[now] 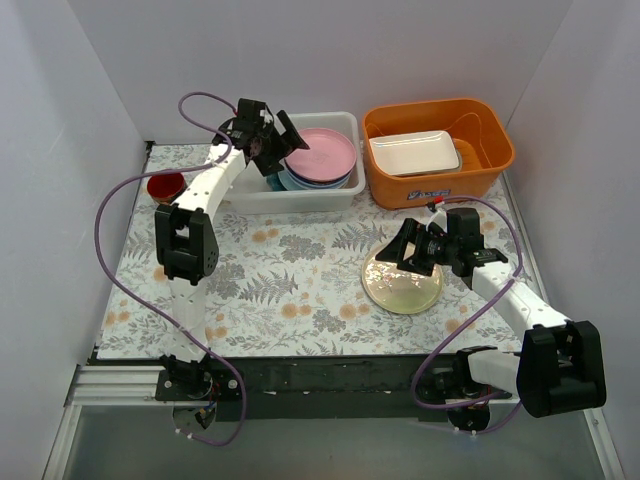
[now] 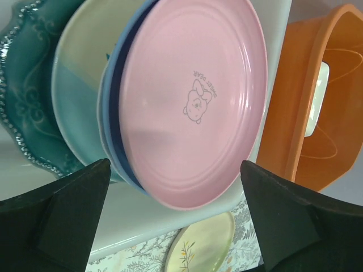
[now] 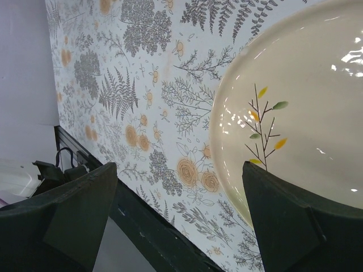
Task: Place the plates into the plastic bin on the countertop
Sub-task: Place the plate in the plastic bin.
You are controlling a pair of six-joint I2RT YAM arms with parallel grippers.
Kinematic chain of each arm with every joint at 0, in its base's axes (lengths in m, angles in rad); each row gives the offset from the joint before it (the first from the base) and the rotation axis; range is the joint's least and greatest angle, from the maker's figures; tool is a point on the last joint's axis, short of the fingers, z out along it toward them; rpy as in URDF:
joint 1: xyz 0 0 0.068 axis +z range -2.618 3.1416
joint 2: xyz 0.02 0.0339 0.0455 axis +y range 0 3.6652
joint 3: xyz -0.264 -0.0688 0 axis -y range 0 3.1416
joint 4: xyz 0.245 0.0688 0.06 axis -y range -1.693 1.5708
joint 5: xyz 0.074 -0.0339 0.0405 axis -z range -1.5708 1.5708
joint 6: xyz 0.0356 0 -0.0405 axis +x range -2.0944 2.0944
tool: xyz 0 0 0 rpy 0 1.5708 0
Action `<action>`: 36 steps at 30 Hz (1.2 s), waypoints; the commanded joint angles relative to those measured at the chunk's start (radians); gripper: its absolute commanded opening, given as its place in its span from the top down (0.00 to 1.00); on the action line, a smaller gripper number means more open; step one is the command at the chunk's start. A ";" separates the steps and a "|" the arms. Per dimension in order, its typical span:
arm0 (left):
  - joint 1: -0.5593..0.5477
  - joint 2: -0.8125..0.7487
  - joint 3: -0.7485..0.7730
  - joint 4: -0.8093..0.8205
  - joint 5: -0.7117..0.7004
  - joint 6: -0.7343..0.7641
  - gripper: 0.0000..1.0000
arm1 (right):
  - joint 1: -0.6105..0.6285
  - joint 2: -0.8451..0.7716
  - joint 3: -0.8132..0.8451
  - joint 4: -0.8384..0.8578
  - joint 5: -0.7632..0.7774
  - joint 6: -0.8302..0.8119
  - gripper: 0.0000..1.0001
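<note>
The plastic bin [image 1: 300, 198] at the back holds a stack of plates with a pink plate [image 1: 322, 153] on top. From the left wrist, the pink plate [image 2: 193, 102] lies over blue ones, with a teal scalloped plate [image 2: 28, 96] beside them. My left gripper [image 1: 283, 143] hangs open just above the stack's left edge, holding nothing. A cream leaf-patterned plate [image 1: 402, 282] lies flat on the countertop [image 1: 290, 280]. My right gripper [image 1: 408, 250] stands open low over that plate's left rim [image 3: 300, 102], nothing between its fingers.
An orange tub [image 1: 438, 150] with a white rectangular tray [image 1: 414, 153] inside stands to the right of the bin. A red cup [image 1: 165, 186] sits at the cloth's back left corner. The black table edge [image 3: 147, 232] runs along the front of the cloth.
</note>
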 commanded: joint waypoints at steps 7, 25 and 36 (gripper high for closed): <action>0.022 -0.156 -0.001 0.010 -0.018 0.035 0.02 | -0.006 -0.011 0.044 -0.006 0.004 -0.024 0.02; -0.054 -0.484 -0.542 0.200 0.124 0.014 0.02 | -0.086 -0.023 0.034 -0.051 -0.017 -0.056 0.02; -0.290 -0.722 -0.936 0.352 0.079 -0.116 0.02 | -0.186 -0.048 0.014 -0.108 -0.059 -0.116 0.02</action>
